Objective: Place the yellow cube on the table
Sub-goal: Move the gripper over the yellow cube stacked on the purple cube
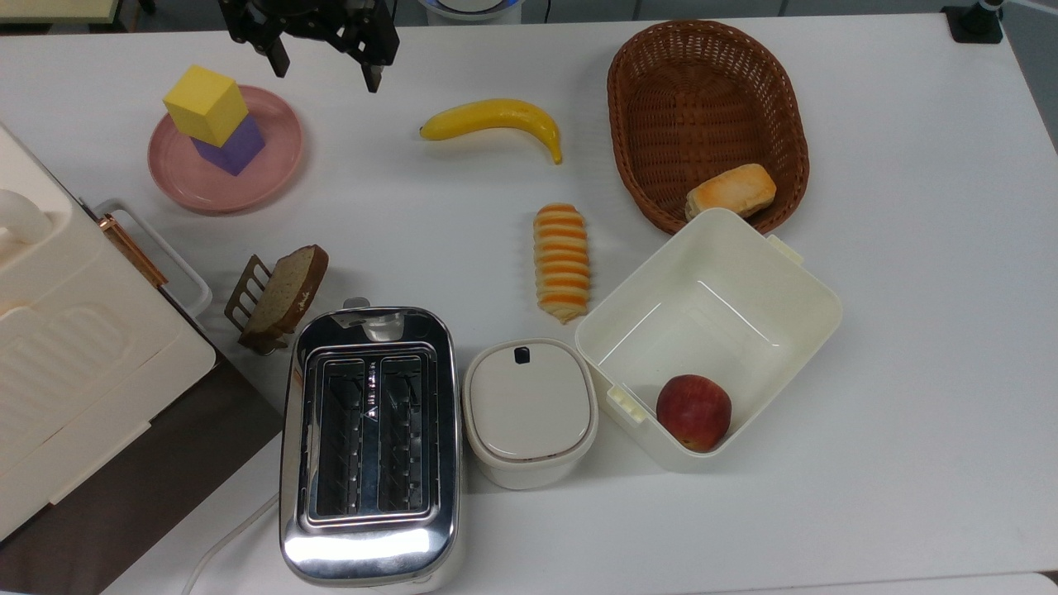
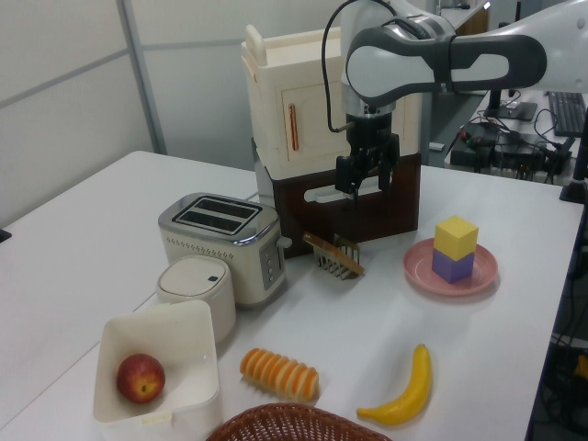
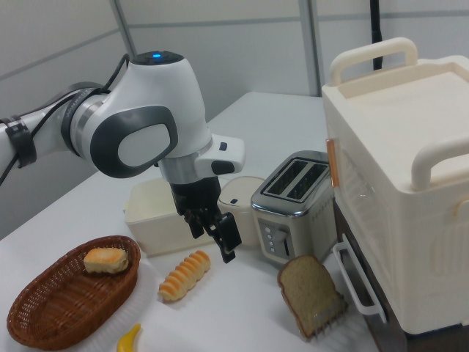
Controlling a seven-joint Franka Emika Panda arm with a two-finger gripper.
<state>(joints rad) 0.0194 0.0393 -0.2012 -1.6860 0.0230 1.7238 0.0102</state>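
Observation:
The yellow cube (image 1: 207,103) (image 2: 457,235) sits on top of a purple cube (image 1: 238,149) (image 2: 453,266), and both rest on a round pink plate (image 1: 178,173) (image 2: 418,266) at the top view's upper left. My gripper (image 1: 326,70) (image 2: 366,184) (image 3: 212,238) hangs open and empty above the white table (image 1: 909,330). In the top view it is to the right of the plate and apart from the cubes. In the left view it is left of the cubes and higher than them.
A banana (image 1: 494,120), a striped bread roll (image 1: 562,263) and a wicker basket (image 1: 661,74) holding a bun lie mid-table. Nearer stand a white box (image 1: 744,281) with an apple, a lidded pot (image 1: 529,409), a toaster (image 1: 368,446), a toast rack (image 1: 277,297) and a cream cabinet (image 1: 74,364).

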